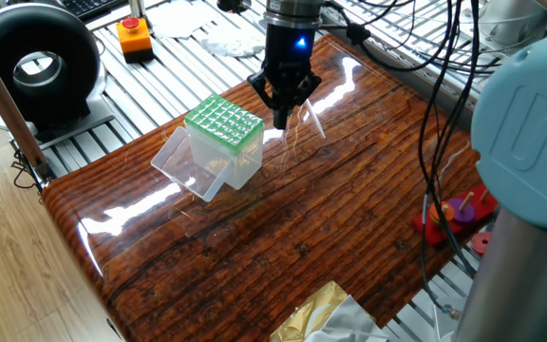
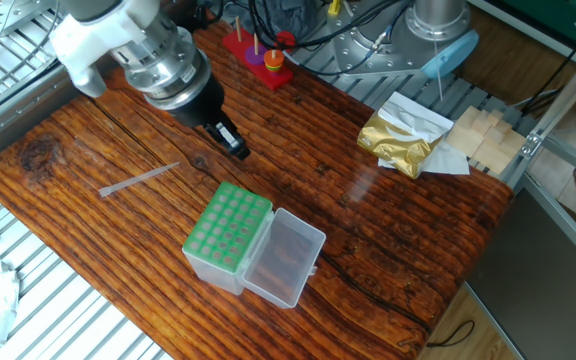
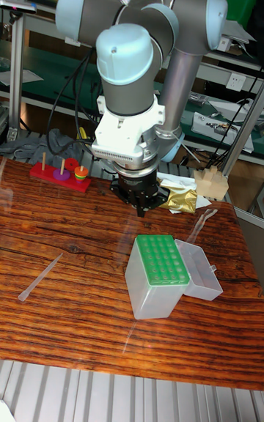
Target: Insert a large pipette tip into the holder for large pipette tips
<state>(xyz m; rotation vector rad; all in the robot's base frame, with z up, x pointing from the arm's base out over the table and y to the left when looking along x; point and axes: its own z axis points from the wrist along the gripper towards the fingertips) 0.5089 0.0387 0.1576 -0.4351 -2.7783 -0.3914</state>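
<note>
The large pipette tip [image 2: 138, 180] lies flat on the wooden table [image 2: 388, 230], translucent and whitish. It also shows as a pale sliver [image 1: 312, 122] just beside the gripper, and far left in the tall view [image 3: 40, 275]. The holder [image 1: 223, 123] [image 2: 228, 225] [image 3: 160, 264] is a clear box with a green grid top, and its clear lid [image 2: 286, 258] is swung open. My gripper [image 1: 280, 119] [image 2: 233, 145] [image 3: 143, 209] hangs well above the table between the holder and the tip. Its fingers meet in a point with nothing seen in them.
A red base with pegs and rings [image 2: 258, 55] [image 1: 454, 214] [image 3: 59, 173] sits at the table's edge. A gold foil bag [image 2: 398, 135] and wooden blocks [image 2: 483, 135] lie at one end. Off the table are an orange button box [image 1: 134, 36] and a black round device [image 1: 36, 66].
</note>
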